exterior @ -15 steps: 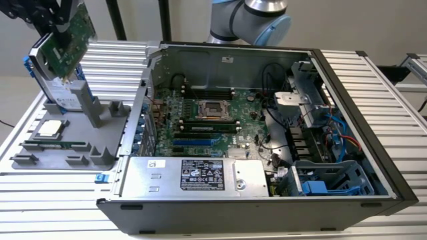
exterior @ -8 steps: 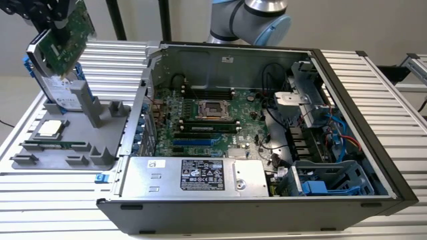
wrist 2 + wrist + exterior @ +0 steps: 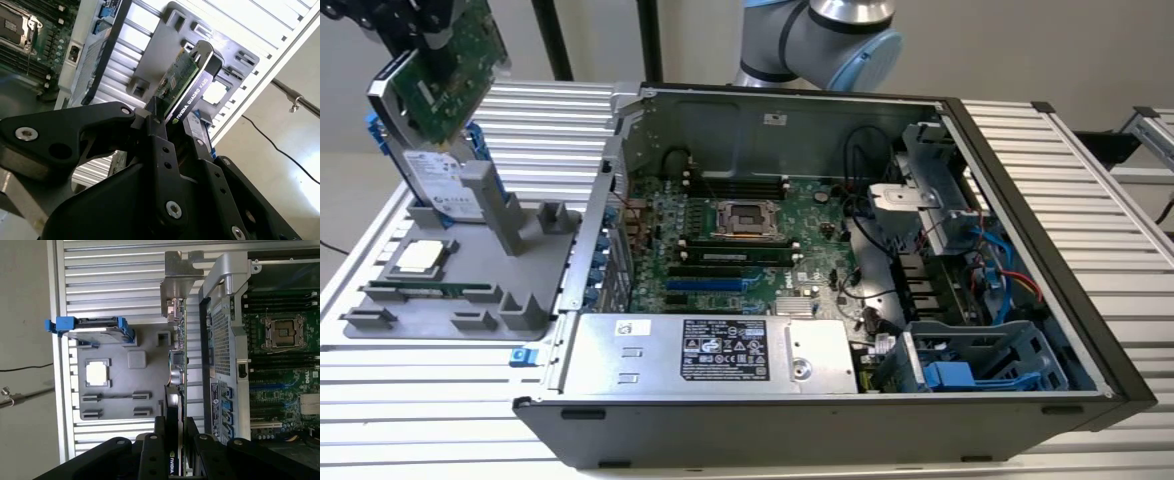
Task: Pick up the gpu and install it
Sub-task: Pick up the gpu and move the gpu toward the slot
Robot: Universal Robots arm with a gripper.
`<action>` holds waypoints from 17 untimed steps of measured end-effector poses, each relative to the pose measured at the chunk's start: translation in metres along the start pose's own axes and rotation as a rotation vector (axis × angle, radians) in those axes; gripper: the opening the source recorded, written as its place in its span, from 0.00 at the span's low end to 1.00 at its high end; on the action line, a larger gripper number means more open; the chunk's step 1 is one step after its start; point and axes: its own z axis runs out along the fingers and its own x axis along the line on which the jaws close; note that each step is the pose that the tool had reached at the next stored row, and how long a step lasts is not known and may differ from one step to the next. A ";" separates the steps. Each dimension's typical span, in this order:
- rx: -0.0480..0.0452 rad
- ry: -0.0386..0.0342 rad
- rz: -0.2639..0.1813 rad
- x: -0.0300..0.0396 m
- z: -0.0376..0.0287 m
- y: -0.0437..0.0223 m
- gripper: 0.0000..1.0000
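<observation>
Second wrist view: gripper (image 3: pixel 172 125) pinching the gpu (image 3: pixel 181 80), held above the parts tray (image 3: pixel 240 62). I judge pick done, install pending; seating demands edge-to-slot alignment inside the computer case (image 3: pixel 90 60).

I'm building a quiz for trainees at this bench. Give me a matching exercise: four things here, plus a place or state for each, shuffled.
Things:
1. gpu
2. hard drive
3. processor chip
4. computer case

States:
A. lying flat in the gray tray
B. clamped in the gripper, up in the air
C. side open, motherboard showing
D. standing on edge in the gray tray

Pairs: 1-B; 2-D; 3-A; 4-C
</observation>
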 end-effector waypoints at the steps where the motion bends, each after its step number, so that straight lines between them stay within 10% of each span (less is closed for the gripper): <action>1: 0.0000 0.0001 0.000 0.0000 -0.0007 0.0000 0.00; 17: 0.0010 -0.0002 0.000 -0.0029 -0.0053 0.0005 0.00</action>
